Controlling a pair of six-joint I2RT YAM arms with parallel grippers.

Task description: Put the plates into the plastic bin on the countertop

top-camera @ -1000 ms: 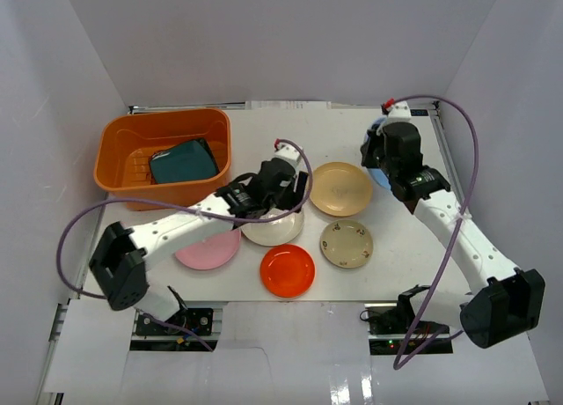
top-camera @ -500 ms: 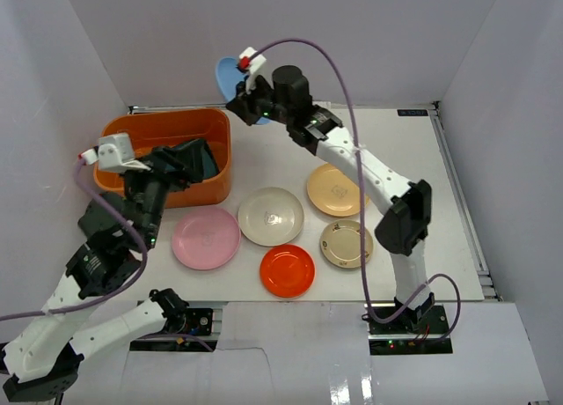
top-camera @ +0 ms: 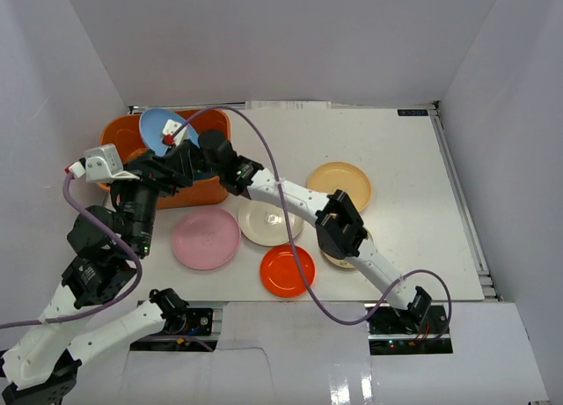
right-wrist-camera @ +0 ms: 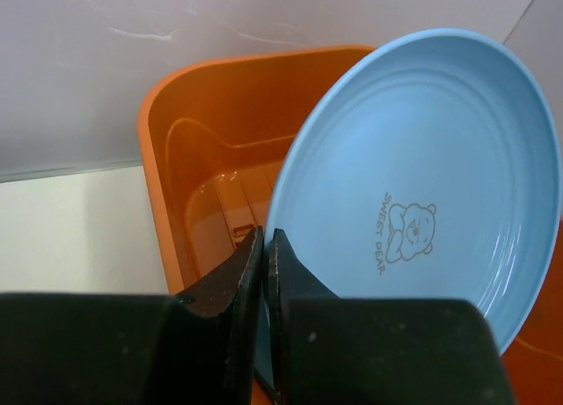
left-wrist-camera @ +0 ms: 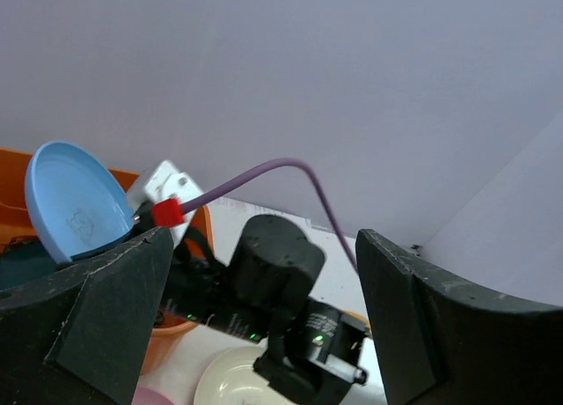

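My right gripper (top-camera: 176, 145) is shut on the rim of the light blue plate (top-camera: 161, 128) and holds it tilted on edge over the orange plastic bin (top-camera: 119, 134). In the right wrist view, the jaws (right-wrist-camera: 264, 246) pinch the plate (right-wrist-camera: 422, 176) above the bin's floor (right-wrist-camera: 211, 202). My left gripper (top-camera: 176, 173) is open and empty, raised at the bin's near side. It faces the right arm and the blue plate (left-wrist-camera: 70, 202). The pink (top-camera: 205, 237), cream (top-camera: 268, 224), orange-red (top-camera: 287, 270) and tan (top-camera: 339, 185) plates lie on the white countertop (top-camera: 413, 176). The teal and black plates are hidden.
The right arm stretches from the near right across the countertop over the cream plate, and it covers most of the beige patterned plate (top-camera: 337, 261). White walls close the left, back and right sides. The left arm stands raised at the left.
The right arm carried the blue plate from the far right, up over the back wall, then down over the bin. The left arm left the cream plate and rose beside the bin.
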